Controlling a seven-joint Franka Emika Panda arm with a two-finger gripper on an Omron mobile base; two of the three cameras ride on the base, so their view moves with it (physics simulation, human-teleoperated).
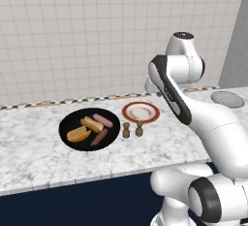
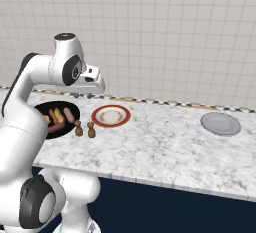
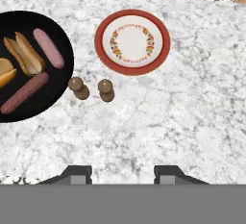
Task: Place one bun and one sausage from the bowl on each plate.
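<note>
Two fingertips of the gripper [image 3: 122, 172] sit at the frame's bottom, spread wide apart, holding nothing above bare marble. At left, the bowl [image 3: 60, 35] keeps its buns and sausages; the red-rimmed plate [image 3: 132, 42] lies upper centre.

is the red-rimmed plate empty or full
Empty: the red-rimmed plate shows only its bare patterned face; buns and sausages lie in the bowl.

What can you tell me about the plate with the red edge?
The plate with the red edge is small, round and white, with a ring of tiny coloured marks inside its red-brown rim. It looks glazed, lies flat on the marble counter and holds no food. The black bowl sits beside it, apart.
</note>
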